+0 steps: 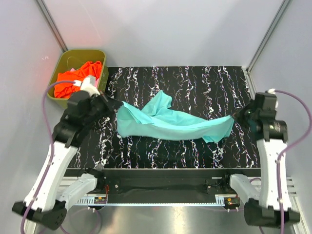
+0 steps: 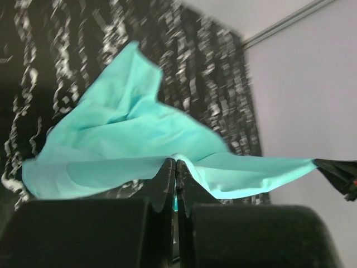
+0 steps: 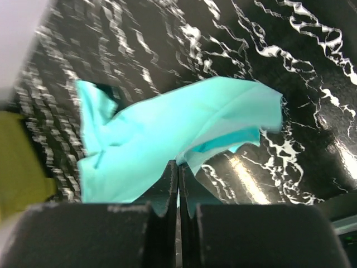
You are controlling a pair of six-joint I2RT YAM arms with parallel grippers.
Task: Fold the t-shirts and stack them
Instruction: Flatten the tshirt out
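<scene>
— Looking down from the top camera first: where is the teal t-shirt (image 1: 170, 122)?

— Strung across the middle of the black marbled table (image 1: 195, 83), between the two arms. The left gripper (image 1: 116, 104) has its left end and the right gripper (image 1: 234, 117) its right end. The cloth sags between them, with one flap pointing toward the far side.

— Any other shirts?

— An orange t-shirt (image 1: 80, 74) lies bunched in the olive tub (image 1: 65, 57) in the far left corner, near the left arm's wrist.

— Left wrist camera?

— On the left gripper (image 2: 175, 163) the jaws are pressed together, with an edge of the teal t-shirt (image 2: 128, 134) pinched at their tips. From there the cloth spreads over the table (image 2: 33, 56) and narrows to a strip. That strip runs to the right gripper (image 2: 334, 170), a dark shape at the right edge.

— Can you judge that one's grip from there?

— No, it is too small and blurred in that view.

— Right wrist camera, then.

— On the right gripper (image 3: 177, 164) the jaws are likewise closed tight, with the hem of the teal t-shirt (image 3: 167, 128) caught between the tips. The cloth fans out beyond them over the table (image 3: 279, 56), and the tub (image 3: 19, 162) shows as a yellowish blur at the left edge.
</scene>
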